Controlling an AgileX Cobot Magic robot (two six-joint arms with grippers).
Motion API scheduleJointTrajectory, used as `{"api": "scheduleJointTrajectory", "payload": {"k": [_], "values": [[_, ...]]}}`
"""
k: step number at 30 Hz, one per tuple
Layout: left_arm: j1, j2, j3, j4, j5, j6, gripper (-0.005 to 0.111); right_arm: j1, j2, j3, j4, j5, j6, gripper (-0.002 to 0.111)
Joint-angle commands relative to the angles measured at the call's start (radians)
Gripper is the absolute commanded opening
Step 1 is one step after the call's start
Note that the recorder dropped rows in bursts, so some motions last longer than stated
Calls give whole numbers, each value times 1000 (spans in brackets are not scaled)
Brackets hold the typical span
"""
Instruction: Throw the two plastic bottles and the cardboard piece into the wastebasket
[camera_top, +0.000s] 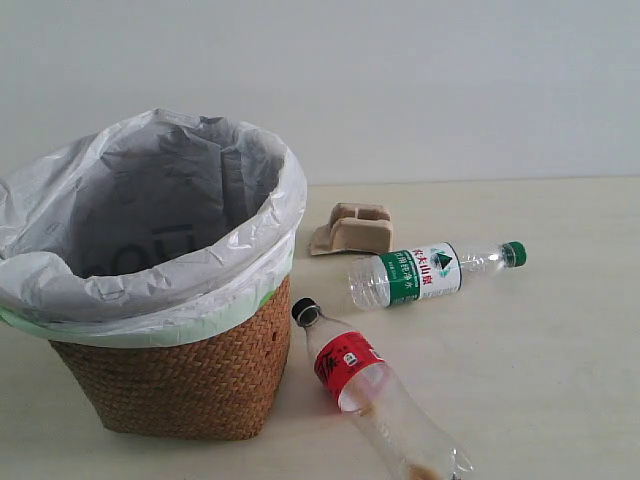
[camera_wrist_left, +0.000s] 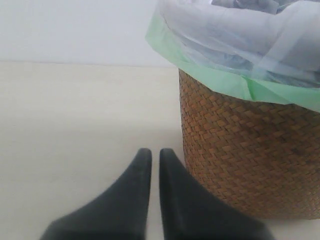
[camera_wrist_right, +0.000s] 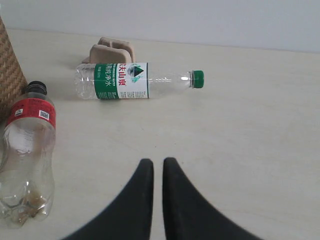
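Observation:
The wicker wastebasket (camera_top: 180, 380) with its white bag liner stands at the left of the table. Beside it lies the red-label bottle (camera_top: 375, 395), black cap toward the basket. The green-label bottle (camera_top: 430, 272) lies on its side farther back, and the tan cardboard piece (camera_top: 352, 230) sits behind it. Neither gripper shows in the exterior view. My left gripper (camera_wrist_left: 155, 152) is shut and empty, high above the table beside the wastebasket (camera_wrist_left: 240, 160). My right gripper (camera_wrist_right: 157, 162) is shut and empty, short of the green-label bottle (camera_wrist_right: 130, 81), the red-label bottle (camera_wrist_right: 27, 155) and the cardboard piece (camera_wrist_right: 111, 51).
The pale table top (camera_top: 560, 380) runs back to a plain white wall (camera_top: 450, 80). Bare table lies to the right of the bottles.

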Motion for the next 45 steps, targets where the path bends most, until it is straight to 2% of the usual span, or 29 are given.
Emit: {"api": "scheduleJointTrajectory", "payload": {"k": [1, 8, 9, 13, 15, 28, 32, 35, 41, 43, 45], "values": [[3, -2, 3, 2, -3, -9, 6, -8, -6, 0, -5, -4, 1, 4], [3, -2, 3, 2, -3, -9, 6, -8, -6, 0, -1, 0, 14, 4], [3, -2, 3, 2, -3, -9, 6, -8, -6, 0, 32, 0, 79, 4], [3, -2, 3, 2, -3, -9, 6, -8, -6, 0, 272, -28, 632, 4], [3, -2, 3, 2, -3, -9, 6, -8, -6, 0, 308, -28, 709, 4], [3, -2, 3, 2, -3, -9, 6, -8, -6, 0, 308, -45, 706, 4], [3, -2, 3, 2, -3, -9, 6, -8, -6, 0, 310, -107, 714, 4], [3, -2, 3, 2, -3, -9, 6, -2, -6, 0, 310, -234, 712, 4], [3, -2, 3, 2, -3, -9, 6, 0, -6, 0, 310, -597, 712, 4], [3, -2, 3, 2, -3, -9, 6, 0, -6, 0, 300, -666, 709, 4], [3, -2, 3, 2, -3, -9, 6, 0, -6, -11, 261, -640, 689, 4]]}}
